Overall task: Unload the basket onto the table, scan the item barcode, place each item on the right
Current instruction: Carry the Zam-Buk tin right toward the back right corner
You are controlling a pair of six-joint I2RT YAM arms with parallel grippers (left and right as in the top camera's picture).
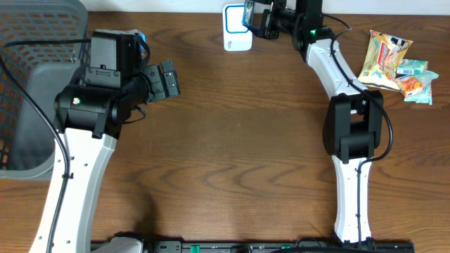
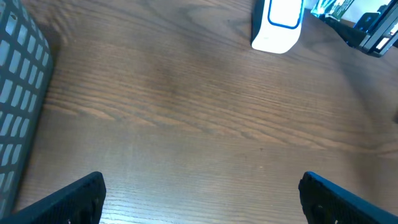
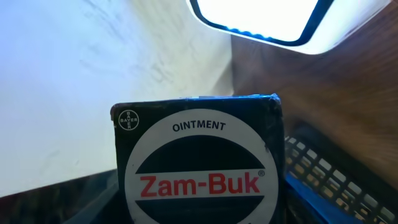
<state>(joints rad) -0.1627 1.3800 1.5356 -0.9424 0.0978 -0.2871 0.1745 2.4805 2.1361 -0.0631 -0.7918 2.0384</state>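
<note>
A dark Zam-Buk ointment box [image 3: 198,163] stands upright between the fingers of my right gripper [image 3: 199,208], which is shut on it. In the overhead view that gripper [image 1: 257,21] holds the box [image 1: 248,13] at the far edge of the table, right beside the white scanner [image 1: 238,29]. The scanner's bright, blue-rimmed face [image 3: 255,15] is just above and behind the box. No barcode shows on the side of the box I can see. My left gripper [image 1: 169,80] hovers over the bare wood at the left, open [image 2: 202,193] with nothing between its fingers; the scanner [image 2: 278,25] lies ahead of it.
A grey mesh basket [image 1: 28,84] fills the far left corner, and its wall [image 2: 18,93] runs along the left of the left wrist view. Several colourful snack packets [image 1: 394,63] lie at the far right. The table is brown wood.
</note>
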